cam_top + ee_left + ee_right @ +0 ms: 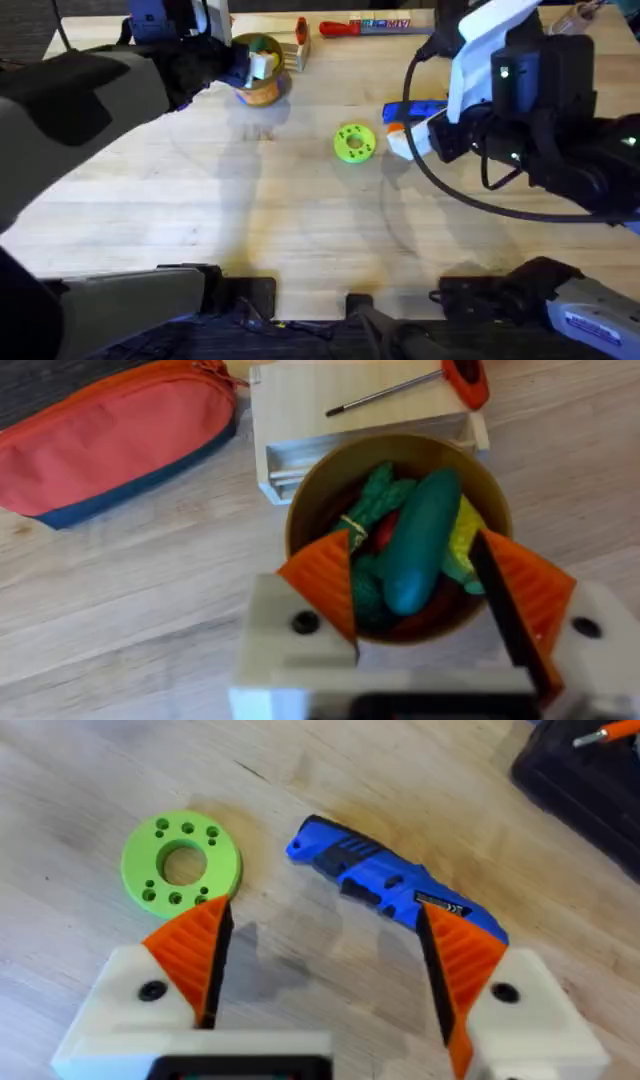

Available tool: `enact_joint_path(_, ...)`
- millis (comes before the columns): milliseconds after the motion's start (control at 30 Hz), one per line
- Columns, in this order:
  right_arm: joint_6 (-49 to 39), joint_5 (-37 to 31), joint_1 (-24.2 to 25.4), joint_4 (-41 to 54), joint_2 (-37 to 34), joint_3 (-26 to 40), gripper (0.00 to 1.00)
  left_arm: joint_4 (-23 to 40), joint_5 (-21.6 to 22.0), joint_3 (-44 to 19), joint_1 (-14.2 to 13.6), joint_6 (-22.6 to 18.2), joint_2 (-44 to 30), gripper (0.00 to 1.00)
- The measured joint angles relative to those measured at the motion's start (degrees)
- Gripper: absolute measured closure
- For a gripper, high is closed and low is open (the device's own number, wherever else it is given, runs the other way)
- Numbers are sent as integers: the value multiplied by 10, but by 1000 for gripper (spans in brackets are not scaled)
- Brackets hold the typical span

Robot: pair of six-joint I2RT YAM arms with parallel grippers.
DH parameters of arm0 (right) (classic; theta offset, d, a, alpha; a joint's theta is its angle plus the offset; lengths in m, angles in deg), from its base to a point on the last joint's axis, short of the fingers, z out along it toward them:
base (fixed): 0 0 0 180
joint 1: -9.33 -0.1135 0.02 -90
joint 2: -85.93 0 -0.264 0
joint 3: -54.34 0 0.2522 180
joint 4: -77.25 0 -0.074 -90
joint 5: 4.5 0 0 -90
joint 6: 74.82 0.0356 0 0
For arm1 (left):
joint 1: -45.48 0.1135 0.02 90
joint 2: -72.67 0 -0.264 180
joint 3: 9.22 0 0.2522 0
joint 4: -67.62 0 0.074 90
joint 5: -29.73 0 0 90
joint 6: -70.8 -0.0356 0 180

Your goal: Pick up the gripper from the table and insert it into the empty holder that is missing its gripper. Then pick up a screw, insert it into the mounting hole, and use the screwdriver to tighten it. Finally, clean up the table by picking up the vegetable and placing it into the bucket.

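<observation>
The bucket point(398, 540) at the table's point(250, 220) 11 o'clock holds the teal vegetable point(420, 540) among what seem to be other toy pieces. The left gripper point(430, 590) hovers above it, fingers point(325, 580) spread wide, empty. The right gripper point(320, 960), also wide open and empty, hangs beside the blue utility knife and a green disc point(182, 862) at 1 o'clock.
</observation>
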Motion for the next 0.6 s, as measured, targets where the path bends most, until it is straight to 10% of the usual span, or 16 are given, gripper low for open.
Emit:
enact_joint_path(133, 12, 0, 0, -1, 0, 0, 10, 0, -1, 0, 0, -2, 0, 49)
enact_joint_path(467, 60, 4, 0, 133, 39, 71, 9, 34, 1, 0, 0, -2, 104, 39)
enact_joint_path(600, 77, 6, 0, 298, 95, 183, 11, 184, -4, -1, 0, -4, 261, 39)
